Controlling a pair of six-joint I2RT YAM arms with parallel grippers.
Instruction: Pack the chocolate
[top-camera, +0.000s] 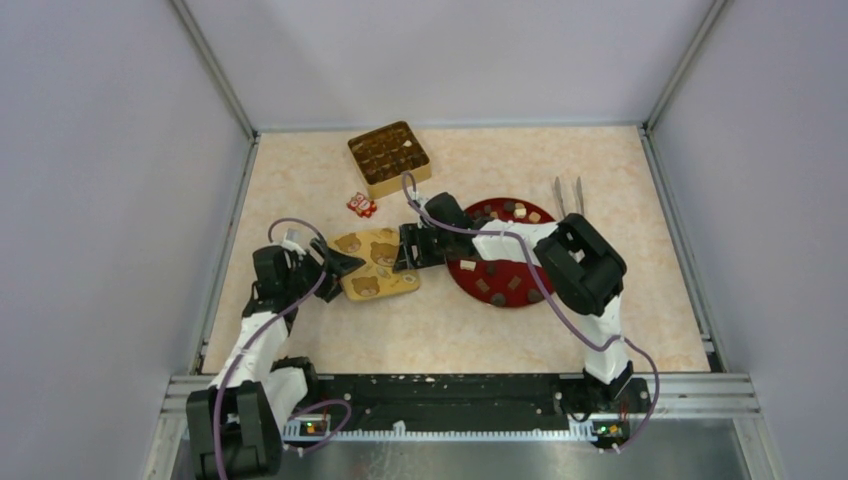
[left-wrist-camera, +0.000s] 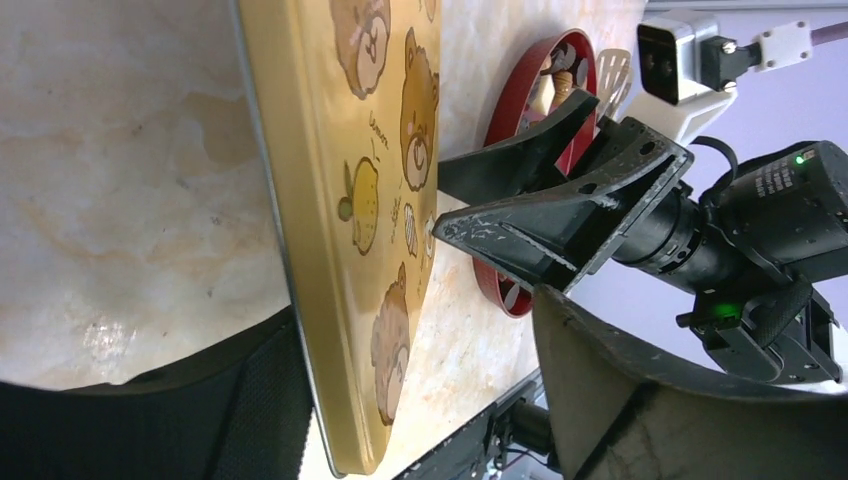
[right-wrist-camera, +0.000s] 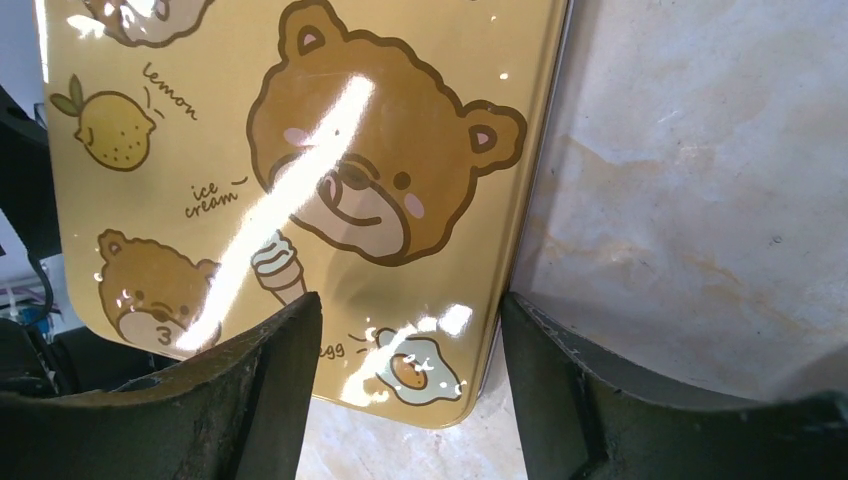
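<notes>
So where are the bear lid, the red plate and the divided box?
Bear-printed lid (top-camera: 372, 262), top view, printed face.
Red plate (left-wrist-camera: 508, 98), left wrist view, outer rim.
Divided box (top-camera: 400, 182), top view, near wall.

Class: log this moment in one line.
left hand open at bear lid | right hand open astride lid edge | chocolates on red plate

Marbled table (top-camera: 450, 330): lid (top-camera: 378, 265), box (top-camera: 397, 185), plate (top-camera: 462, 283)

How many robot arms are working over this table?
2. The left arm has its left gripper at the left edge of the bear-printed lid; the right arm reaches across the red plate, right gripper at the lid's right edge. None hidden.
</notes>
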